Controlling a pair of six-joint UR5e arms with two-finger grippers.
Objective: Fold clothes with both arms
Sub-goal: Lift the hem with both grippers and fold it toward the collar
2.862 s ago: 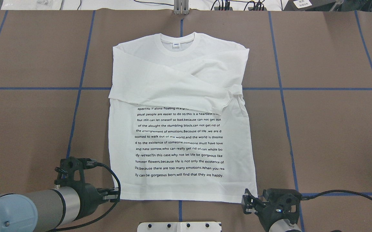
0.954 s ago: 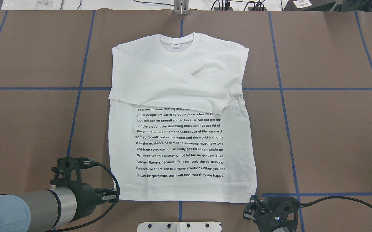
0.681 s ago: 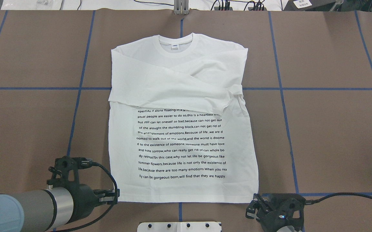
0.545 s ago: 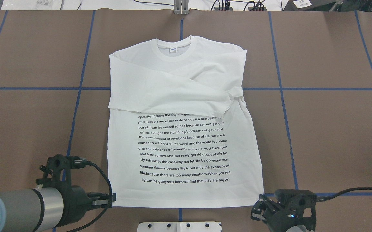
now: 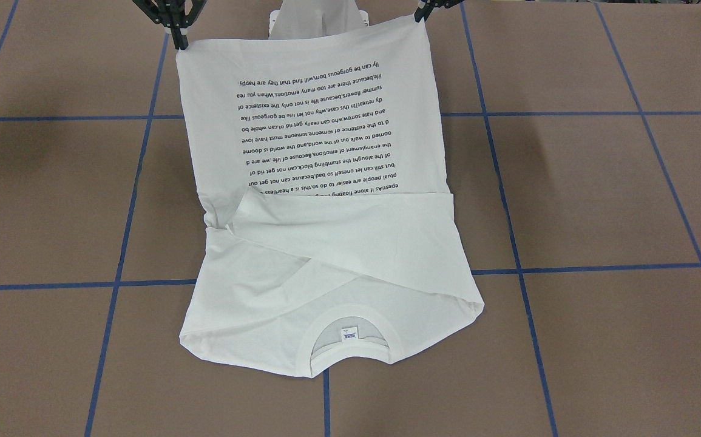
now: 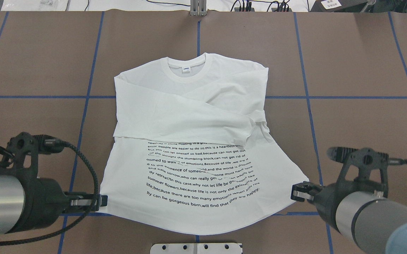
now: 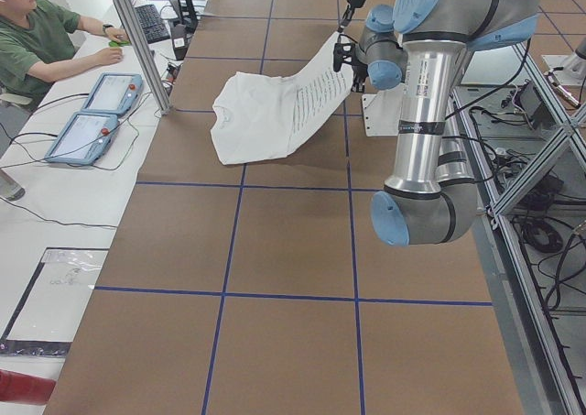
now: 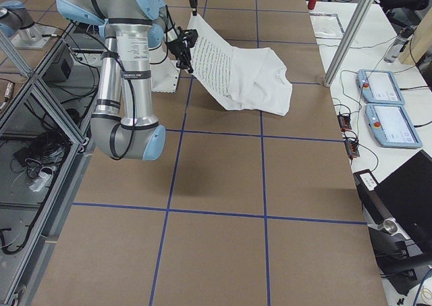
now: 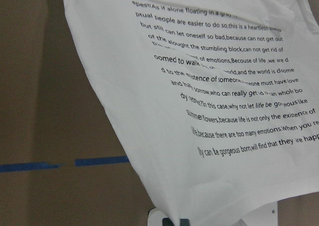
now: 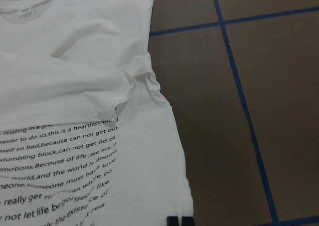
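Each arm is a run of brushed silver-grey tubes joined by fat dark-grey elbows with rounded light-blue joint caps (image 7: 394, 221). This shows plainly on the near left arm (image 7: 417, 113) in one side view and on the right arm (image 8: 125, 69) in the other. At the wrist the metal gives way to a matt black housing that narrows to a black two-finger gripper; the left gripper (image 6: 102, 201) and right gripper (image 6: 294, 192) each carry small pale metal parts near the fingers, perhaps plates or screws. On each wrist stands a black open-framed bracket (image 6: 27, 150) with a round hole, and a thick black braided cable (image 6: 86, 158) is plugged into it.
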